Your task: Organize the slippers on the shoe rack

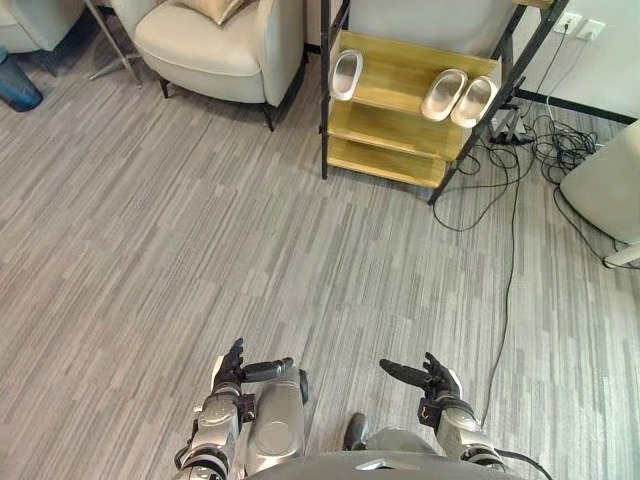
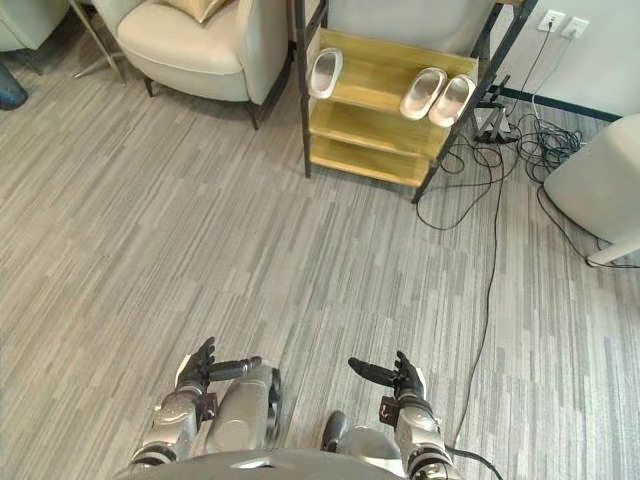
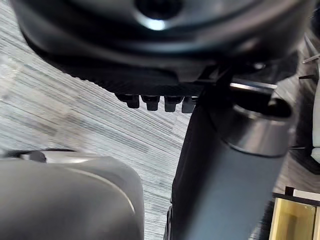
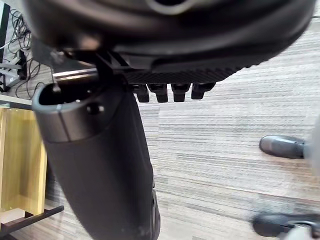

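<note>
Head pair down, sharing shoe rack (image 1: 395,72), wrists close

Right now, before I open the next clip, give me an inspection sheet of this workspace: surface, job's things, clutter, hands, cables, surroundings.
Surface: grey striped carpet; wooden rack ahead, against the wall.
Job's things: single slipper at the left end of the rack's middle shelf; pair side by side at its right end.
Clutter: blue object on the carpet, far left.
Hands: left hand and right hand low in front, fingers relaxed, holding nothing.
Cables: black cables looped on the carpet right of the rack.
Surroundings: beige armchair left of the rack; white unit at right; wall sockets.
</note>
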Available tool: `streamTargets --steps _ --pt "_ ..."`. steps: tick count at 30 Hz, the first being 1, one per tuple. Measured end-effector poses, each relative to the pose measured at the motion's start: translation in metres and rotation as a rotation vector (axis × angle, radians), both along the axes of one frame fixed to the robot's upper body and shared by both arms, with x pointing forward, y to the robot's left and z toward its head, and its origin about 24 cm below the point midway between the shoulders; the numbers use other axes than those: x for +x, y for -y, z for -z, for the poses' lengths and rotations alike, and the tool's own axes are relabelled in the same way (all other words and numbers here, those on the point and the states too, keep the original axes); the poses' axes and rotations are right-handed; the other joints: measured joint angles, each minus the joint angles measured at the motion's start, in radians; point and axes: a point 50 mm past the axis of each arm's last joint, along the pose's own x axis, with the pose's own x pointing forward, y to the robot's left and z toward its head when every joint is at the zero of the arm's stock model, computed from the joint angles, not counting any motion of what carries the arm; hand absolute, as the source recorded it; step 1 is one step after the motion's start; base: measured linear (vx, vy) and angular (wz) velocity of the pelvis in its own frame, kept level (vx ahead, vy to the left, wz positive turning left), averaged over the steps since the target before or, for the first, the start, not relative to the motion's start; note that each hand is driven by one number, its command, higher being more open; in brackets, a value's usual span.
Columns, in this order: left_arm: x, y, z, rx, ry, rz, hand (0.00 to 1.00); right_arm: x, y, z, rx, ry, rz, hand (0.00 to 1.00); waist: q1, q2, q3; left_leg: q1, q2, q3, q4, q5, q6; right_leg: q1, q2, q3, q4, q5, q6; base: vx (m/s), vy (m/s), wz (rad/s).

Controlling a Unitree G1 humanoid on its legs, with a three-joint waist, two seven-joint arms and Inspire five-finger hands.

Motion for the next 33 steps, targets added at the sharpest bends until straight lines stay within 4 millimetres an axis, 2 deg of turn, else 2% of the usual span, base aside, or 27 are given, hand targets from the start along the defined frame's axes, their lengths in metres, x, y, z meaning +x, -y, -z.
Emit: streamTargets --steps 1,2,3,4,5,6,7,8,10,11,12,15,16,17,18,19,21,22,23,24,26,27,29,30,31,32,33 --pt "-0.002 -0.003 0.001 0.009 -0.013 0.003 1.00 -0.004 -0.008 0.003 0.020 -0.023 -0.003 1.00 0.005 -0.035 -0.008 0.034 -0.032 0.024 -0.036 0.038 0.033 0.007 -0.032 0.038 0.005 -0.017 0.008 0.50 0.186 -0.35" --pt "-0.002 -0.003 0.001 0.011 -0.012 0.002 1.00 -0.005 -0.011 0.004 0.028 -0.029 -0.004 1.00 0.001 -0.049 -0.016 0.035 -0.048 0.028 -0.036 0.021 0.048 -0.001 -0.047 0.055 0.013 -0.017 0.008 0.40 0.118 -0.25" --pt "0.000 -0.004 0.000 0.010 -0.008 -0.001 1.00 -0.007 -0.012 0.005 0.033 -0.034 -0.004 1.00 0.001 -0.056 -0.017 0.036 -0.053 0.039 -0.008 -0.005 0.067 -0.004 -0.062 0.080 0.039 -0.021 0.013 0.50 0.154 -0.23" --pt "0.001 -0.004 0.000 0.005 -0.012 -0.004 1.00 -0.009 -0.014 0.006 0.039 -0.043 -0.003 1.00 0.011 -0.063 -0.019 0.053 -0.052 0.075 0.041 -0.039 0.096 -0.021 -0.086 0.122 0.131 -0.040 0.043 0.58 0.178 -0.41" --pt "0.000 -0.005 0.000 0.007 -0.015 -0.004 1.00 -0.009 -0.015 0.007 0.041 -0.044 -0.004 1.00 0.019 -0.066 -0.019 0.080 -0.052 0.094 0.044 -0.052 0.107 -0.039 -0.100 0.137 0.206 -0.044 0.052 0.48 0.148 -0.63" --pt "-0.002 -0.004 0.002 0.007 -0.023 -0.003 1.00 -0.009 -0.017 0.007 0.044 -0.043 -0.012 1.00 0.025 -0.066 -0.020 0.125 -0.048 0.116 0.031 -0.068 0.120 -0.077 -0.116 0.147 0.321 -0.035 0.084 0.44 0.124 -0.72" --pt "-0.007 -0.004 0.004 0.007 -0.040 0.000 1.00 -0.007 -0.019 0.006 0.041 -0.037 -0.046 1.00 0.020 -0.060 -0.021 0.194 -0.038 0.130 0.005 -0.097 0.129 -0.138 -0.136 0.144 0.516 0.002 0.191 0.41 0.108 -0.69" --pt "-0.009 -0.005 0.005 0.009 -0.052 0.003 1.00 -0.007 -0.022 0.006 0.040 -0.034 -0.072 1.00 0.012 -0.059 -0.021 0.250 -0.032 0.133 -0.017 -0.118 0.126 -0.200 -0.154 0.126 0.678 0.005 0.216 0.48 0.109 -0.43" --pt "-0.012 -0.002 0.008 0.010 -0.071 0.026 1.00 -0.006 -0.025 0.006 0.035 -0.035 -0.103 1.00 -0.005 -0.062 -0.022 0.342 -0.023 0.134 -0.079 -0.128 0.123 -0.300 -0.207 0.008 0.836 -0.039 0.126 0.43 0.002 -0.15" --pt "-0.015 -0.001 0.009 0.007 -0.085 0.030 1.00 -0.002 -0.024 0.004 0.027 -0.017 -0.105 1.00 -0.009 -0.058 -0.020 0.399 -0.010 0.138 -0.125 -0.128 0.121 -0.347 -0.212 -0.042 0.804 -0.067 0.077 0.43 -0.038 -0.12" --pt "-0.016 0.000 0.010 0.003 -0.095 0.029 1.00 0.001 -0.023 0.002 0.023 -0.007 -0.106 1.00 -0.015 -0.051 -0.017 0.436 0.003 0.139 -0.151 -0.127 0.120 -0.381 -0.203 -0.067 0.733 -0.077 0.061 0.29 -0.051 -0.06" --pt "-0.020 0.002 0.012 -0.001 -0.107 0.028 1.00 0.008 -0.023 -0.001 0.013 0.018 -0.127 1.00 -0.028 -0.055 -0.019 0.492 0.031 0.135 -0.192 -0.130 0.110 -0.461 -0.172 -0.073 0.488 -0.049 0.063 0.36 -0.132 0.12" --pt "-0.022 0.001 0.013 0.000 -0.112 0.027 1.00 0.011 -0.022 -0.003 0.011 0.027 -0.129 1.00 -0.034 -0.056 -0.019 0.513 0.038 0.130 -0.207 -0.133 0.090 -0.486 -0.156 -0.063 0.374 0.003 0.059 0.53 -0.252 0.32" --pt "-0.025 0.001 0.014 0.001 -0.118 0.027 1.00 0.010 -0.021 -0.002 0.008 0.025 -0.127 1.00 -0.041 -0.064 -0.024 0.546 0.034 0.110 -0.224 -0.147 0.047 -0.495 -0.138 -0.033 0.238 0.164 0.040 0.47 -0.236 0.46" --pt "-0.026 0.001 0.014 0.001 -0.124 0.027 1.00 0.007 -0.020 -0.001 0.007 0.012 -0.126 1.00 -0.051 -0.069 -0.027 0.558 0.035 0.086 -0.224 -0.159 0.028 -0.483 -0.131 -0.011 0.236 0.264 0.026 0.47 -0.258 0.41" --pt "-0.027 0.005 0.016 -0.012 -0.129 0.022 1.00 0.009 -0.013 -0.002 -0.013 0.014 -0.125 1.00 -0.051 -0.040 -0.027 0.574 0.063 0.068 -0.224 -0.167 0.015 -0.487 -0.115 -0.020 0.281 0.236 -0.002 0.48 -0.300 0.26" --pt "-0.031 0.016 0.019 -0.043 -0.142 0.019 1.00 0.006 -0.003 -0.001 -0.034 -0.008 -0.118 1.00 -0.056 0.003 -0.047 0.545 0.104 0.018 -0.124 -0.150 -0.013 -0.480 -0.092 -0.038 0.345 0.134 -0.023 0.56 -0.349 0.14" --pt "-0.030 0.019 0.019 -0.059 -0.138 0.007 1.00 0.000 0.001 0.001 -0.035 -0.023 -0.100 1.00 -0.057 0.023 -0.045 0.492 0.129 -0.006 0.024 -0.126 -0.034 -0.439 -0.073 -0.054 0.338 0.105 -0.032 0.44 -0.265 0.18" --pt "-0.029 0.020 0.019 -0.074 -0.129 -0.012 1.00 -0.004 0.002 0.002 -0.035 -0.032 -0.091 1.00 -0.057 0.037 -0.042 0.423 0.154 -0.023 0.203 -0.066 -0.039 -0.385 -0.052 -0.066 0.310 0.091 -0.039 0.46 -0.279 0.19" --pt "-0.026 0.020 0.017 -0.075 -0.112 -0.024 1.00 -0.009 0.004 0.004 -0.039 -0.042 -0.084 1.00 -0.051 0.036 -0.037 0.330 0.197 -0.023 0.426 -0.055 -0.041 -0.309 -0.025 -0.071 0.260 0.080 -0.052 0.37 -0.223 0.09" --pt "-0.021 0.018 0.014 -0.070 -0.087 -0.028 1.00 -0.010 0.001 0.004 -0.034 -0.045 -0.079 1.00 -0.046 0.039 -0.034 0.263 0.216 -0.007 0.555 -0.094 -0.041 -0.234 -0.006 -0.071 0.212 0.074 -0.059 0.30 -0.145 0.01" --pt "-0.016 0.014 0.010 -0.055 -0.058 -0.019 1.00 -0.013 -0.003 0.006 -0.022 -0.051 -0.077 1.00 -0.041 0.013 -0.028 0.183 0.206 0.017 0.582 -0.128 -0.039 -0.174 -0.003 -0.069 0.163 0.064 -0.057 0.31 -0.124 -0.02" --pt "-0.010 0.014 0.006 -0.045 -0.028 -0.004 1.00 -0.015 -0.005 0.007 -0.016 -0.058 -0.074 1.00 -0.033 0.011 -0.027 0.114 0.178 0.045 0.502 -0.154 -0.033 -0.121 -0.003 -0.067 0.114 0.066 -0.052 0.29 -0.044 -0.03" --pt "-0.008 0.015 0.005 -0.045 -0.017 0.001 1.00 -0.017 -0.005 0.008 -0.017 -0.066 -0.074 1.00 -0.027 0.003 -0.023 0.090 0.154 0.054 0.413 -0.162 -0.032 -0.102 -0.004 -0.063 0.095 0.068 -0.049 0.30 0.031 -0.13" --pt "-0.004 0.016 0.004 -0.045 -0.007 0.009 1.00 -0.019 -0.004 0.009 -0.017 -0.073 -0.069 1.00 -0.018 0.006 -0.024 0.079 0.106 0.055 0.230 -0.156 -0.031 -0.080 -0.011 -0.052 0.073 0.066 -0.036 0.40 0.155 -0.33" --pt "-0.006 0.017 0.005 -0.048 -0.013 0.009 1.00 -0.019 -0.001 0.009 -0.022 -0.077 -0.064 1.00 -0.010 0.016 -0.028 0.085 0.055 0.050 -0.034 -0.071 -0.025 -0.067 -0.017 -0.031 0.059 0.055 -0.007 0.36 0.179 -0.49" --pt "-0.006 0.017 0.005 -0.057 -0.015 -0.001 1.00 -0.020 0.000 0.010 -0.024 -0.084 -0.061 1.00 0.003 0.016 -0.026 0.114 0.040 0.044 -0.088 0.049 0.006 -0.060 -0.021 -0.008 0.058 0.046 0.007 0.47 0.196 -0.48"
